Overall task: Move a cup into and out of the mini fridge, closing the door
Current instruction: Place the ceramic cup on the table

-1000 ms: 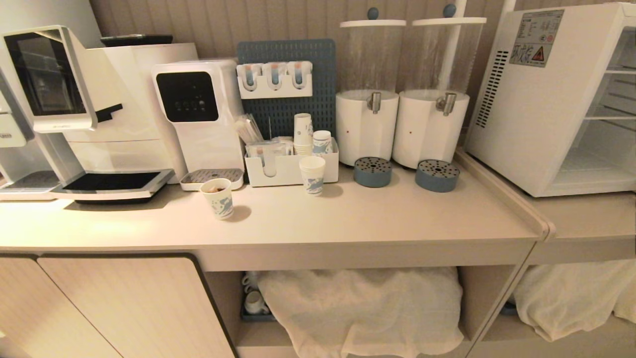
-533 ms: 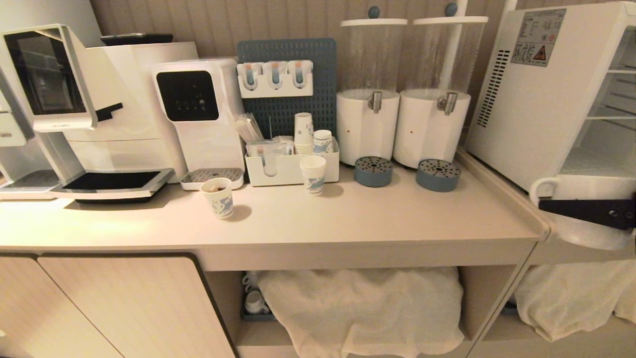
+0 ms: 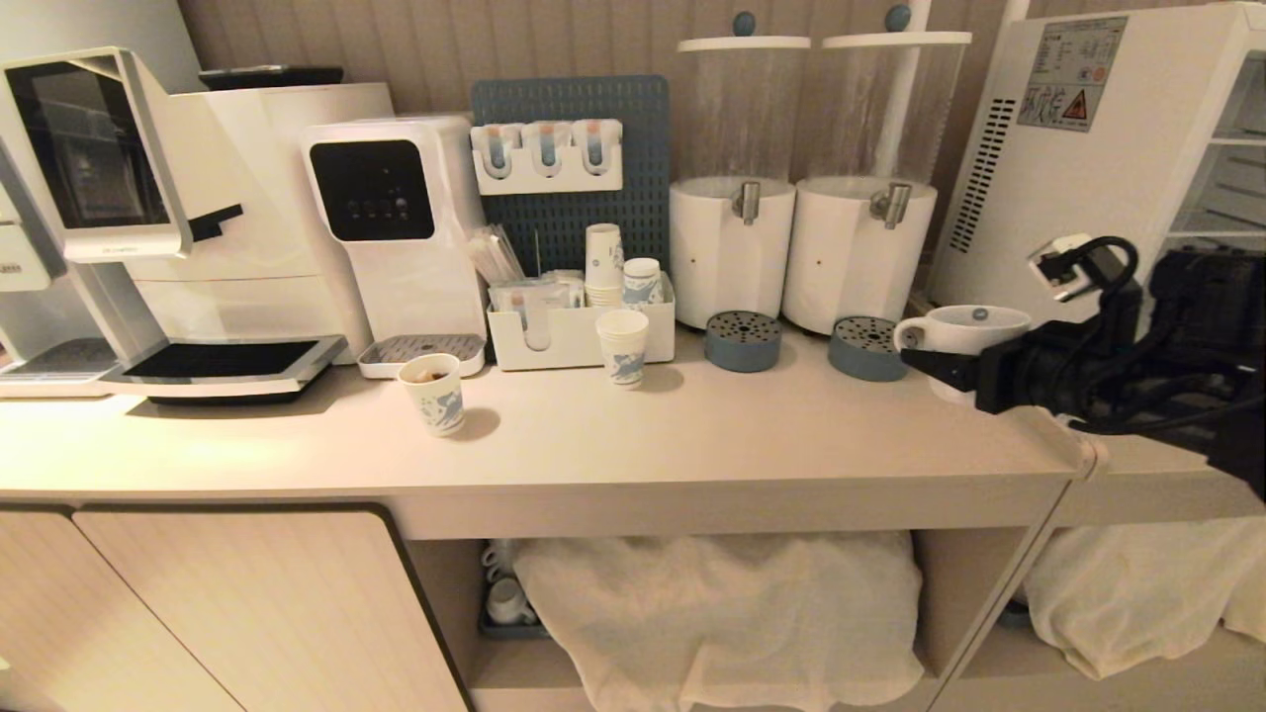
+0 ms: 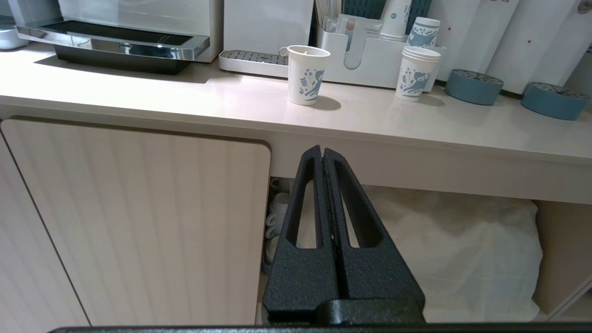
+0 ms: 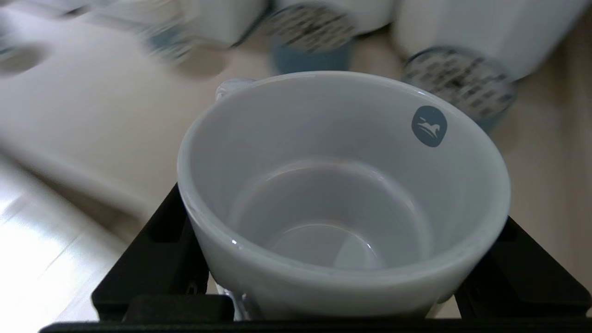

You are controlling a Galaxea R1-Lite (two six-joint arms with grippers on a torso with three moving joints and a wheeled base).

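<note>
White squat ceramic mug (image 3: 964,331), clamped upright across its body between the black right gripper's (image 3: 954,368) wide-set jaws, hangs by the counter's (image 3: 692,425) right end, at nine o'clock from the boxy white mini fridge (image 3: 1108,168), probably upright so nothing could spill, while the left gripper (image 4: 323,159) sits closed, idle, below the counter.

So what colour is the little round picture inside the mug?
Blue-grey, with a tiny white horse shape, on the white cup. The right wrist view shows it best.
</note>
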